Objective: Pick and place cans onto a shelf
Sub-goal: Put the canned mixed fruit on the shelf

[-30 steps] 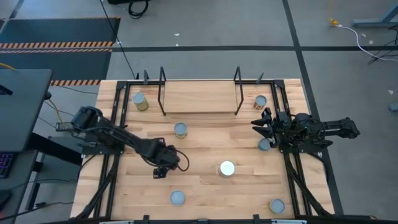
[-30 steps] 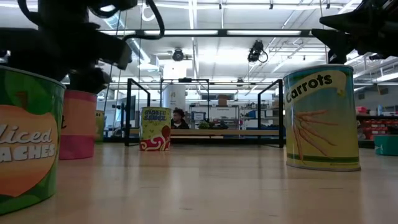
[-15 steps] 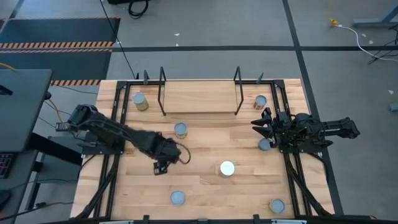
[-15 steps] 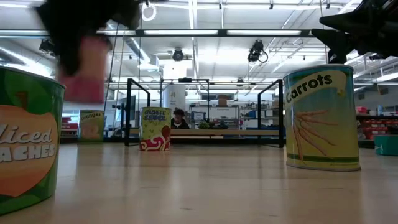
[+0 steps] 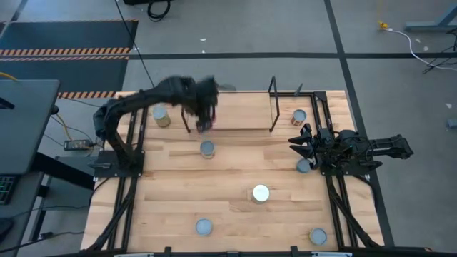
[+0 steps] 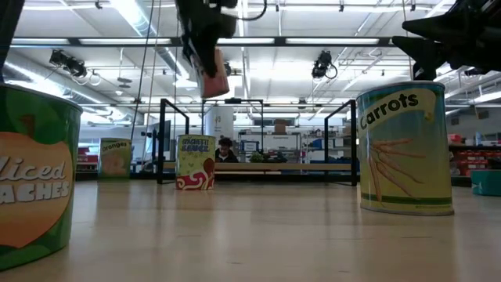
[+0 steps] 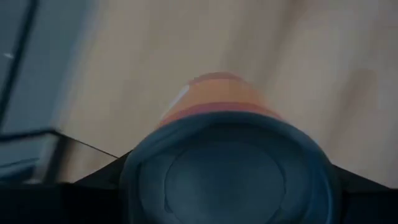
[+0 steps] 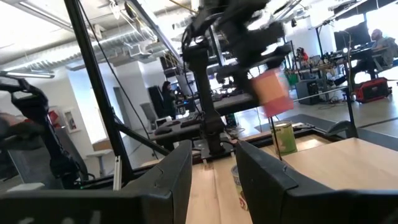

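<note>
My left gripper (image 5: 203, 114) is shut on an orange-pink can (image 6: 211, 73), high in the air over the left end of the shelf (image 5: 228, 108), close to its left black upright (image 5: 187, 106). The right wrist view also catches the lifted can (image 8: 272, 93). Other cans stand upright on the table: a yellowish one (image 5: 161, 116) at the far left, one (image 5: 207, 149) in front of the shelf, a white-topped one (image 5: 260, 193) in the middle. My right gripper (image 5: 294, 141) waits at the table's right edge, open with nothing between its fingers. My left gripper pinches the can between its two fingers, by its sides just under the round top rim (image 7: 134, 168). The fingers slant down from above, and the can's top (image 7: 227, 177) faces the wrist. The can hangs below the fingers, lifted clear and slightly tilted.
More cans stand at the far right (image 5: 298, 117), beside the right gripper (image 5: 303, 165) and along the near edge (image 5: 203, 227), (image 5: 317, 236). In the low view a peaches can (image 6: 31, 172) and a carrots can (image 6: 403, 149) stand close. The shelf's right upright (image 5: 273, 106) rises at the far side.
My left gripper has lifted the orange-pink can off the table's left middle and swung it fast up and toward the far edge, to above the shelf's left end. The can has gone from standing on the table to hanging clear in the air.
</note>
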Motion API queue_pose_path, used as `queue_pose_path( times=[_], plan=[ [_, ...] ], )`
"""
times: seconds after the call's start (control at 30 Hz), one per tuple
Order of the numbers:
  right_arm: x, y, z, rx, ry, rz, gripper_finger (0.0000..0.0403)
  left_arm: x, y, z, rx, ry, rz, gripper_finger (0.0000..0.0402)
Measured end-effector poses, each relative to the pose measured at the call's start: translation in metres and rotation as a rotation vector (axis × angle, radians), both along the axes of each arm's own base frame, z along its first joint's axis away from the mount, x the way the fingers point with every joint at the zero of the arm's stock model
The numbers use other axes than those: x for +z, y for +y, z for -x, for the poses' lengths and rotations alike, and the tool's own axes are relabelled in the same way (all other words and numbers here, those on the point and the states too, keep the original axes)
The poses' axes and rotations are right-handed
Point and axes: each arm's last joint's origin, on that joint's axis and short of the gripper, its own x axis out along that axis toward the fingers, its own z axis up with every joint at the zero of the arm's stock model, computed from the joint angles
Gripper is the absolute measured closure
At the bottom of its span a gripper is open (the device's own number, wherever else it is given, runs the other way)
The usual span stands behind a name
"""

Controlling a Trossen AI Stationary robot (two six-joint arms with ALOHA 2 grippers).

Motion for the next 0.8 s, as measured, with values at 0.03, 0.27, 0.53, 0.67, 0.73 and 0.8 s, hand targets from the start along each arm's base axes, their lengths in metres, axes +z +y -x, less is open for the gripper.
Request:
queue_pose_path(
  times=[0.03, 0.27, 0.53, 0.67, 0.73, 0.8],
  plan=[
    [0.000, 0.000, 0.000, 0.000, 0.000, 0.000, 0.0270, -0.002, 0.014, 0.003, 0.008, 0.006, -0.012, 0.0127],
    [0.000, 0.000, 0.000, 0.000, 0.000, 0.000, 0.0270, -0.034, 0.090, 0.015, 0.026, 0.085, -0.041, 0.0127],
    [0.000, 0.000, 0.000, 0.000, 0.000, 0.000, 0.0270, -0.067, 0.136, 0.011, -0.003, 0.100, -0.091, 0.0127],
    [0.000, 0.000, 0.000, 0.000, 0.000, 0.000, 0.0270, -0.089, 0.139, 0.003, -0.035, 0.182, -0.080, 0.0127],
    [0.000, 0.000, 0.000, 0.000, 0.000, 0.000, 0.0270, -0.095, 0.141, 0.001, -0.056, 0.214, -0.087, 0.0127],
    [0.000, 0.000, 0.000, 0.000, 0.000, 0.000, 0.0270, -0.099, 0.142, -0.001, -0.084, 0.254, -0.126, 0.0127]
  ],
)
